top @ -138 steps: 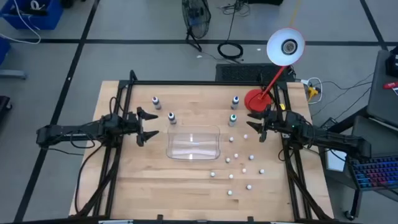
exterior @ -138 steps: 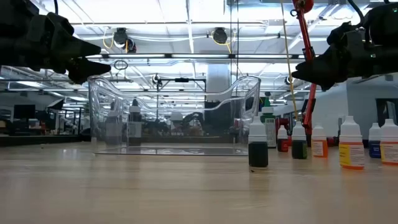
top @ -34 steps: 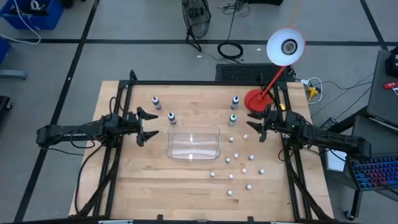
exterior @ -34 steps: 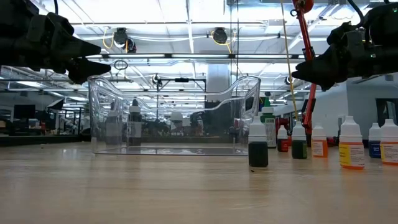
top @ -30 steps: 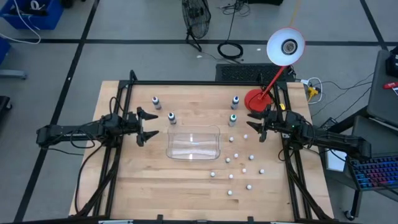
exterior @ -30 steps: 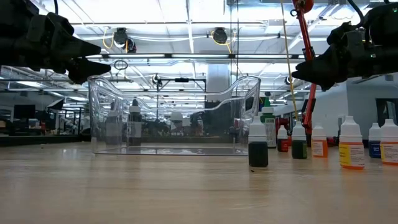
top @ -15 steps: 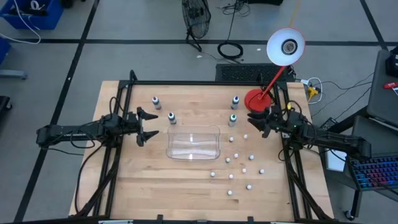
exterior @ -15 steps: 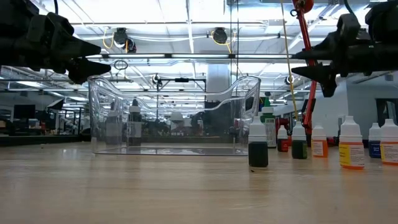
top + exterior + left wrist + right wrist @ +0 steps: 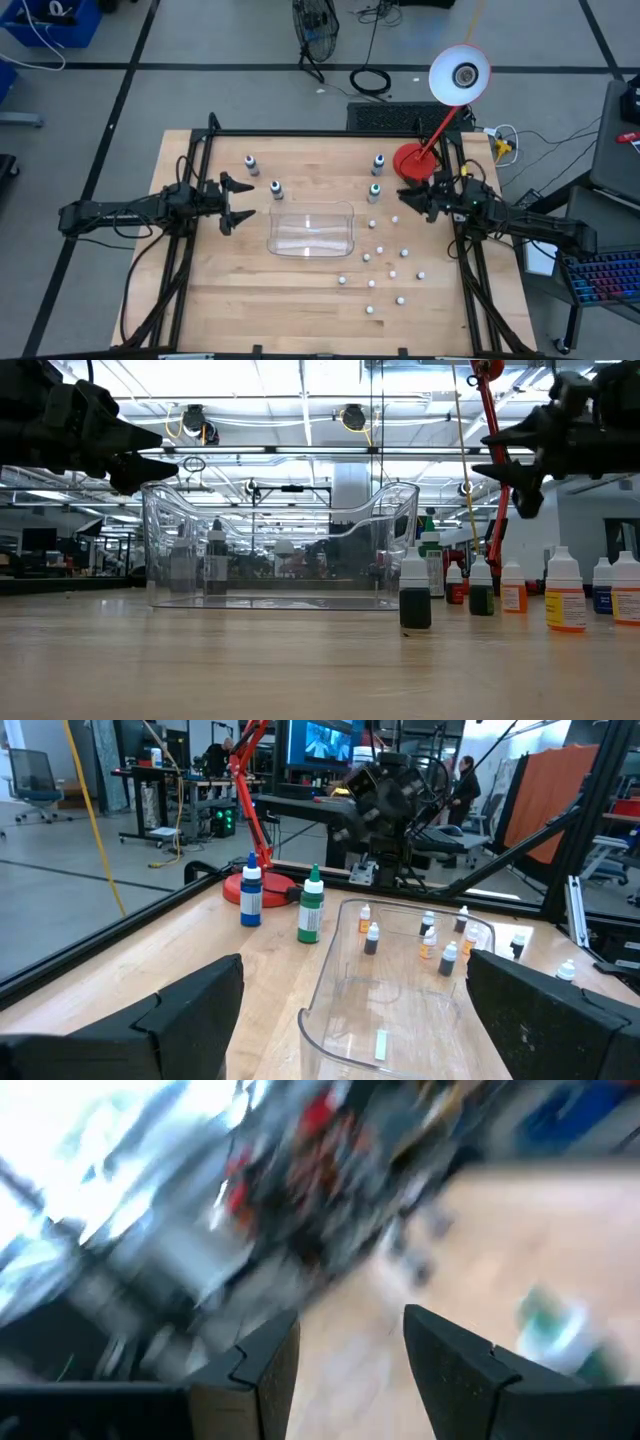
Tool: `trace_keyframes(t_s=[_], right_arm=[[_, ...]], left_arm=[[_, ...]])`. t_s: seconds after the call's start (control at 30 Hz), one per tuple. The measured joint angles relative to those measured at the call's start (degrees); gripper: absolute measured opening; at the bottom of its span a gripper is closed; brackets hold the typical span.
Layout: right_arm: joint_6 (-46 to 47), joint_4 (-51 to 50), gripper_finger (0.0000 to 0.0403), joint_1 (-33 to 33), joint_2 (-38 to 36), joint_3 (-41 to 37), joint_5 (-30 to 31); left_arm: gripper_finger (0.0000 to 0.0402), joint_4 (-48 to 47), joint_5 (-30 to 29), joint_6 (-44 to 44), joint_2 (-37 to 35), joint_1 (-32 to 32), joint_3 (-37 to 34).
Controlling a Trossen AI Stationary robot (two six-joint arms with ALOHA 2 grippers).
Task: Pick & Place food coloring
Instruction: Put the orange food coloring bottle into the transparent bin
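Observation:
Four food coloring bottles stand upright on their bases on the wooden table: two toward the far left [image 9: 250, 162] [image 9: 275, 188] and two toward the far right, a blue one [image 9: 378, 162] [image 9: 250, 898] and a green one [image 9: 374, 192] [image 9: 311, 907]. My left gripper [image 9: 245, 201] [image 9: 165, 448] [image 9: 355, 965] hovers open left of the tray. My right gripper [image 9: 408, 198] [image 9: 500, 460] [image 9: 350, 1320] hovers open just right of the green bottle, above the table. Neither gripper touches anything.
A clear plastic tray [image 9: 312, 230] [image 9: 280, 540] sits mid-table between the arms. Several smaller dropper bottles [image 9: 392, 272] [image 9: 565, 592] are scattered over the right near part of the table. A red desk lamp's base [image 9: 410, 160] stands at the far right corner.
My right gripper has rolled about its wrist and risen a little, near the lamp base; its wrist view is blurred by the motion. The bottles and tray have stayed where they were.

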Motion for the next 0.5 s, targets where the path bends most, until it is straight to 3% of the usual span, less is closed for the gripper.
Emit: trace_keyframes(t_s=[0.07, 0.13, 0.33, 0.5], right_arm=[[1.7, -8.1, 0.0171, 1.0, 1.4, 4.8, -5.1], [2.3, -13.9, 0.0171, 3.2, 2.7, 11.3, -4.4], [4.2, -39.5, 0.0171, 10.3, 15.2, 33.0, 7.8], [7.4, -64.6, 0.0171, 13.5, 31.0, 51.1, 18.3]], left_arm=[[0.0379, 0.0, 0.0, 0.0, 0.0, 0.0, 0.0], [0.0379, 0.0, 0.0, 0.0, 0.0, 0.0, 0.0], [0.0379, 0.0, 0.0, 0.0, 0.0, 0.0, 0.0], [0.0379, 0.0, 0.0, 0.0, 0.0, 0.0, 0.0]])
